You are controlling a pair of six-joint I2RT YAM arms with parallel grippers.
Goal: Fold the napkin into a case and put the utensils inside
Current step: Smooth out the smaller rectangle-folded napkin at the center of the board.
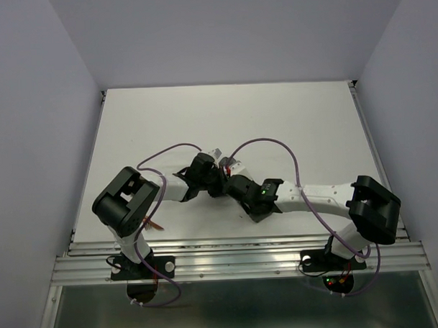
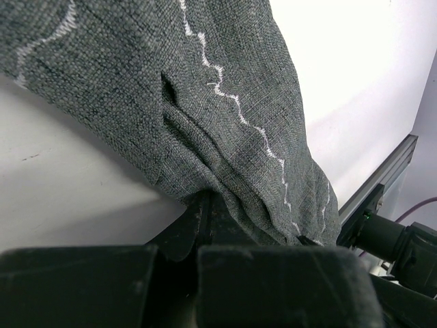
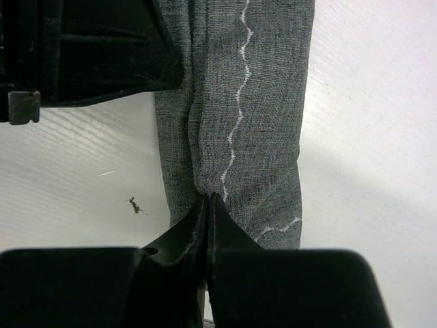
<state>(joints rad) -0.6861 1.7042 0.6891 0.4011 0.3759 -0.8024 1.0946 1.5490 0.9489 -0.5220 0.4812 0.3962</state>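
Note:
The grey-green napkin with a white zigzag hem is bunched into a narrow folded strip on the white table. My left gripper is shut on its gathered folds at one end. The napkin runs away from my right gripper, which is shut on its near edge. In the top view both grippers meet at mid-table, left gripper and right gripper, and they hide the cloth. Thin copper-brown pieces, possibly the utensils, peek out beside the left arm's elbow.
The left gripper's black body fills the top left of the right wrist view. An aluminium rail runs along the near table edge. Purple cables loop over both arms. A small dark speck lies on the table.

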